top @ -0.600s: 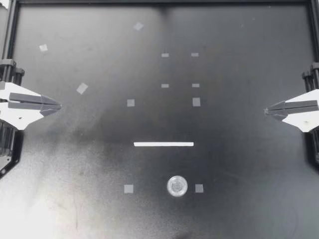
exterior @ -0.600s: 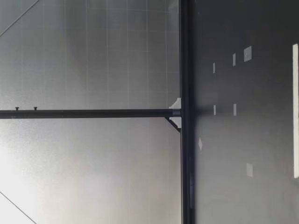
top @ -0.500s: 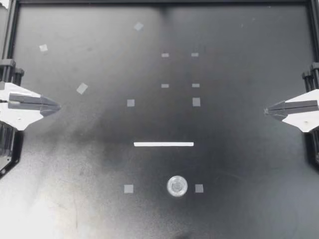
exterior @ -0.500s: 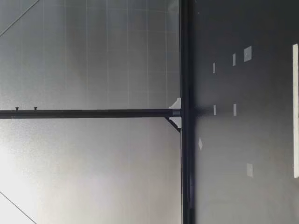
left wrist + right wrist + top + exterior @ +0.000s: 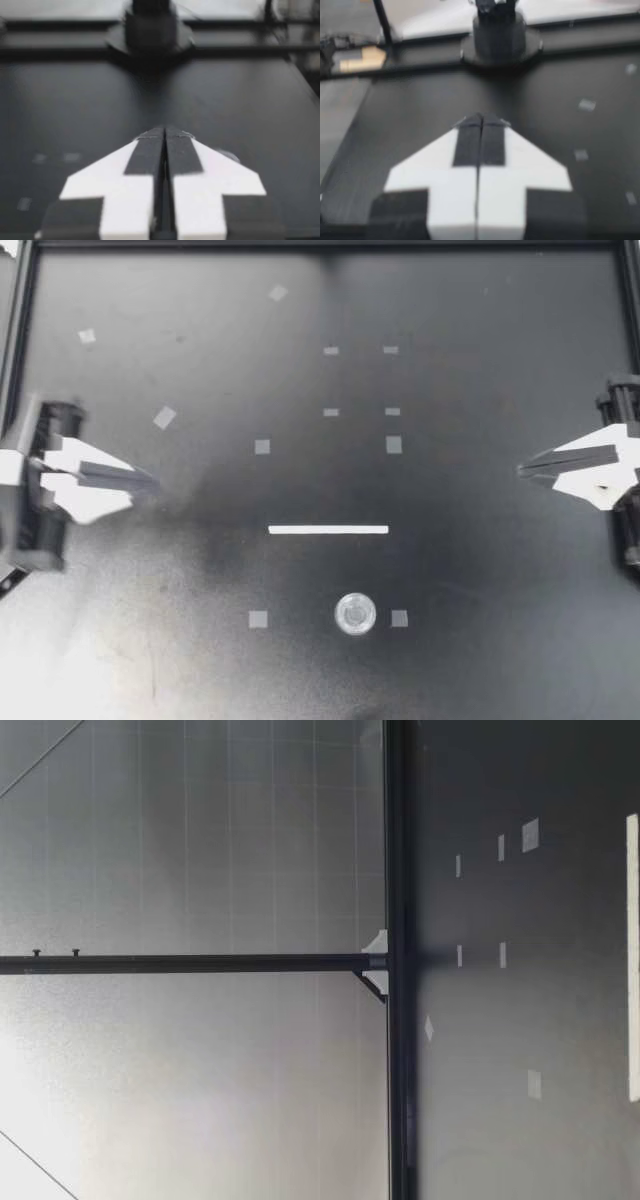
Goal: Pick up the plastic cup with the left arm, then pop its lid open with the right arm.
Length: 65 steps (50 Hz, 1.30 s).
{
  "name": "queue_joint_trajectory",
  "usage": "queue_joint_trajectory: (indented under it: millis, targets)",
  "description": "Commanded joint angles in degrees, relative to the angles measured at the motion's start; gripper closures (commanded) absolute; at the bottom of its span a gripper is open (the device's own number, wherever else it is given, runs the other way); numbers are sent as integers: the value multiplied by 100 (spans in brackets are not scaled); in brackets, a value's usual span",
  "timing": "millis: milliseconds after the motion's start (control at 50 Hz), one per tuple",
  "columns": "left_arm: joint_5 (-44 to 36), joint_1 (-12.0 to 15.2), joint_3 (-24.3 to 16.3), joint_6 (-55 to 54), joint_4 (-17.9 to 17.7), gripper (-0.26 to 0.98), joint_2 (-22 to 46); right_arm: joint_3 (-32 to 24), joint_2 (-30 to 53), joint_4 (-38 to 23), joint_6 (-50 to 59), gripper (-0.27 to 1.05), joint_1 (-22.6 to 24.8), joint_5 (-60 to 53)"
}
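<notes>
Left end effector (image 5: 152,480): reaches in from the desk's left edge with its fingers pressed together on nothing. In the left wrist view the tips meet over bare surface.
Desk (image 5: 480,570): black and dull.
Angled tape square (image 5: 164,418): the mark nearest the left end effector, near it but apart.
White strip (image 5: 328,530): lies flat about mid-desk, between the two end effectors and well apart from both.
Clear round piece (image 5: 354,613): sits on the desk near the white strip, not touching it, between two tape squares (image 5: 258,619), closer to the right-hand one. It is well apart from both end effectors. Whether it is a lid or a cup, I cannot tell.
Right end effector (image 5: 522,471): reaches in from the right edge, fingers pressed together and holding nothing, over bare desk.
</notes>
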Motion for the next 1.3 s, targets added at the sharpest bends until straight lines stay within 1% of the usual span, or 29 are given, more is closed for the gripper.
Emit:
queue_joint_trajectory:
  millis: [0, 140, 220, 320, 440, 540, 660, 760, 820, 1000, 1280]
  targets:
    - [-246, -211, -220, -18, -18, 76, 404, -413, 343, 35, 70, 87, 0, 352]
    - [-1178, -545, -158, -167, -79, 76, 1204, -589, 1125, 79, 501, 87, 18, 413]
    - [-1600, -677, -211, -343, -141, 75, 1687, -606, 1529, 79, 773, 87, 53, 325]
    - [-1837, -765, -422, -642, -158, 74, 2452, -606, 2030, 62, 993, 87, 343, -97]
    - [-1837, -773, -844, -861, -158, 72, 3340, -624, 2487, 62, 1002, 87, 791, -598]
    - [-1837, -853, -1160, -870, -158, 65, 3973, -659, 2856, 62, 1046, 87, 1072, -773]
    - [-1881, -976, -1310, -914, -158, 52, 4377, -800, 3349, 62, 1178, 87, 1274, -809]
    - [-1898, -984, -1389, -940, -158, 39, 4553, -923, 3867, 62, 1248, 87, 1301, -861]
    - [-1898, -993, -1433, -976, -158, 34, 4641, -1037, 4201, 62, 1257, 87, 1310, -923]
    - [-1890, -993, -1564, -1107, -202, 33, 4966, -1362, 4939, -26, 1248, 87, 1301, -1037]
    - [-1837, -993, -1916, -1160, -264, 31, 5467, -1547, 5317, -26, 1266, 87, 1310, -1055]
